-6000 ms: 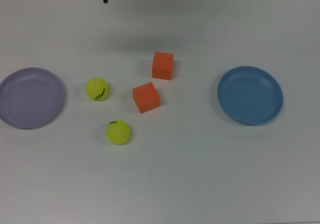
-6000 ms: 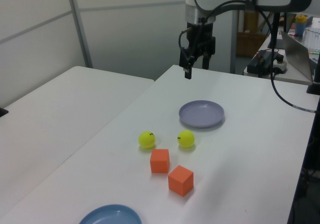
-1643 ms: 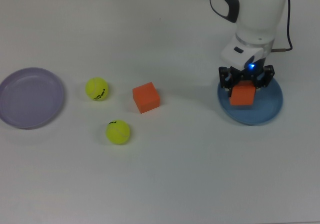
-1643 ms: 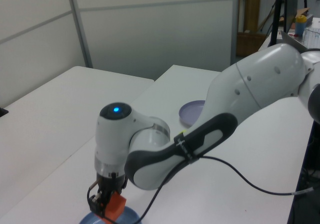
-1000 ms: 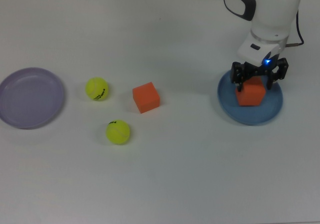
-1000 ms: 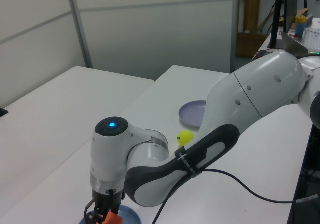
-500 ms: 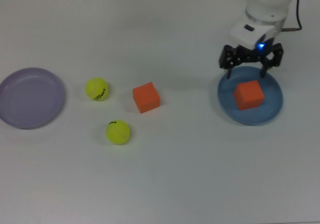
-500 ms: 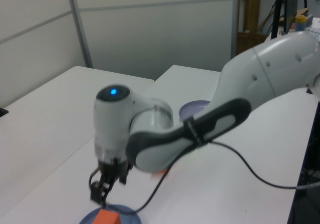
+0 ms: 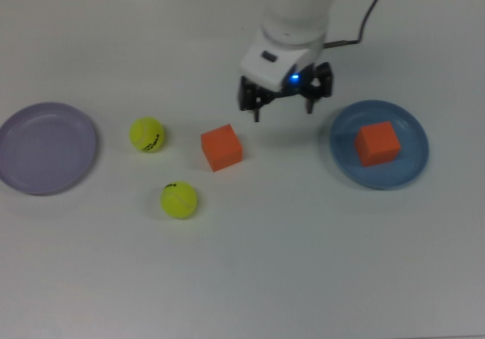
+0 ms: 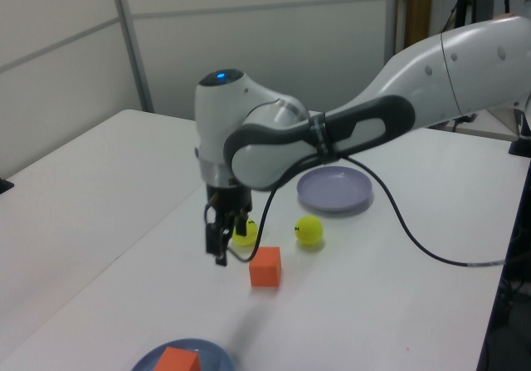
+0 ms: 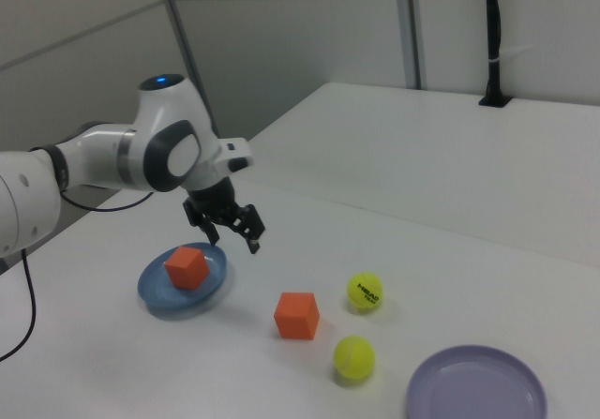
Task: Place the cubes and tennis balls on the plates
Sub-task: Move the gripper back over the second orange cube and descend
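**Gripper off the blue plate, one cube delivered**

The gripper [image 9: 282, 108] hangs with its dark fingers [image 9: 255, 105] spread wide and nothing between them, above bare table between the loose cube and the blue plate. Half a second ago it stood over the plate's far rim in the top view; it has since swung toward the top view's left and now hovers just beyond the cube on the table. Six seconds ago both cubes sat mid-table and the plate was bare.

The delivered cube [image 9: 377, 142], matte orange with crisp edges, sits flat inside the blue plate [image 9: 409, 168], a round shallow dish with a raised rim. The other cube [image 9: 221, 147], same colour and finish, rests on the white table [image 9: 265, 263] where it was, turned slightly askew.

To the top view's left lie two fuzzy yellow-green tennis balls, one [image 9: 147, 134] farther and one [image 9: 179, 199] nearer, each with small black print, neither moved. At the top view's far left is the pale lavender plate [image 9: 45, 148], round, smooth, holding nothing.

The arm [image 10: 348, 130] is glossy white with dark joint bands and a blue light.
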You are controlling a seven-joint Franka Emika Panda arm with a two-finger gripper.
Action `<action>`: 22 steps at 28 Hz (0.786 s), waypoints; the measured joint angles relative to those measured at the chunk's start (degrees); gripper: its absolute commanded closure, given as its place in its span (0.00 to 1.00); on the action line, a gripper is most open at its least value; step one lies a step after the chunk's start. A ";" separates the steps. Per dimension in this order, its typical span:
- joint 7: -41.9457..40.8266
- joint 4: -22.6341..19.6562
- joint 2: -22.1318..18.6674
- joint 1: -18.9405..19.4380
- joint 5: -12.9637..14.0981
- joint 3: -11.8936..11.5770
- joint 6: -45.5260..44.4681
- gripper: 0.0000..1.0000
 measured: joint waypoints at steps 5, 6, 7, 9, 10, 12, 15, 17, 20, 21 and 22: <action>-6.08 -0.30 -0.04 -3.85 0.31 -0.02 -0.41 0.00; -7.65 -0.52 0.04 -4.70 0.41 -0.01 -0.41 0.00; -8.45 -0.68 0.13 -5.14 0.56 -0.01 -0.41 0.00; -10.27 -1.18 0.34 -6.05 1.49 -0.01 -0.42 0.00; -11.24 -1.44 0.53 -6.38 1.94 -0.01 -0.42 0.00; -12.98 -2.15 1.01 -7.06 2.53 -0.01 -0.42 0.00; -14.00 -3.11 1.68 -7.61 2.62 -0.01 0.11 0.00; -14.63 -4.07 2.15 -7.98 2.62 -0.01 1.10 0.00; -15.18 -4.98 2.74 -8.44 2.62 -0.01 2.10 0.00; -15.31 -5.22 2.93 -8.61 2.62 -0.01 2.35 0.00; -15.52 -5.44 3.19 -8.84 2.62 -0.02 2.50 0.00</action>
